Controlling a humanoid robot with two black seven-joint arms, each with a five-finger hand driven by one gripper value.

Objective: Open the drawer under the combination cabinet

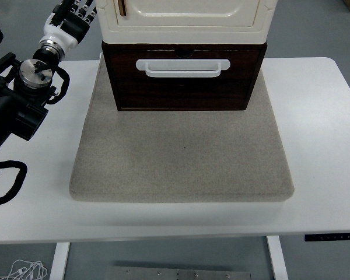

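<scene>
A: Where is the left hand [76, 14]?

B: Up at the far left corner, raised beside the cabinet [186, 20] and close to its left side. Only part of it shows; the picture's top edge cuts it off. I see dark fingers and a white wrist cuff, but I cannot tell whether the fingers are spread or curled. Nothing shows in its grip.

A: And the arm [23, 99] behind it?

B: Black, coming in from the left edge over the worktop [321, 116], with a round metal joint cap facing up. A black strap loop [6, 184] lies lower down near the left edge. The right arm is not in view.

A: The drawer [184, 76]?

B: Dark brown, directly under the cream cabinet, at the far centre. It is shut, its front not sticking out past the cabinet's front. A white bar handle [182, 67] runs across the upper part of the front. Nothing touches it.

A: What do they stand on?

B: A grey felt-like mat [181, 157], square with rounded corners, lying on the white worktop. The mat's near part is bare. The worktop shows on both sides and along the near edge.

A: The room?

B: Grey floor beyond and below. A small control panel [332, 236] sits on the near edge at the right, a white leg [277, 259] below it, and white cable [26, 271] coils on the floor at lower left.
</scene>
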